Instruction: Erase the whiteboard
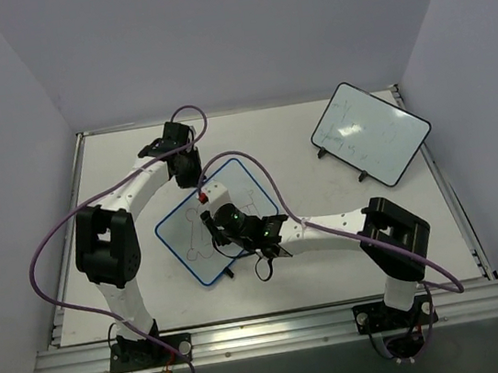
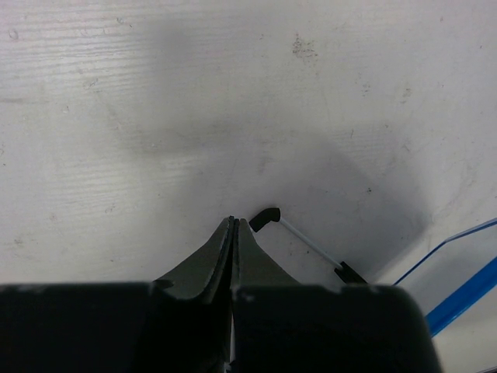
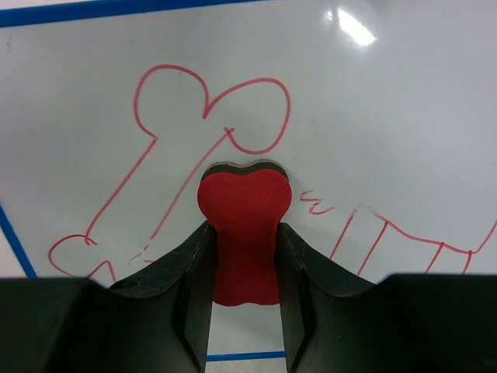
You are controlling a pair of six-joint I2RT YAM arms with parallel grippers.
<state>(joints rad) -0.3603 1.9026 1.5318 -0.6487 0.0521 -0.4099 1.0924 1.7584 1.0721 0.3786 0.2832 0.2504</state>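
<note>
While the right claw [image 3: 245,233] clamps a red eraser [image 3: 245,198] over the whiteboard [image 1: 181,242] in the middle of the bench [image 1: 117,168], its red drawings [image 3: 178,148] look almost whole; nearly all the wiping seems yet to do; the left claw [image 2: 233,229] is pinched together, empty.

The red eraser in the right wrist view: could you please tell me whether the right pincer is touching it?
Touching. The right wrist view shows the red eraser squeezed inside the right pincer, with no gap on either side.
</note>
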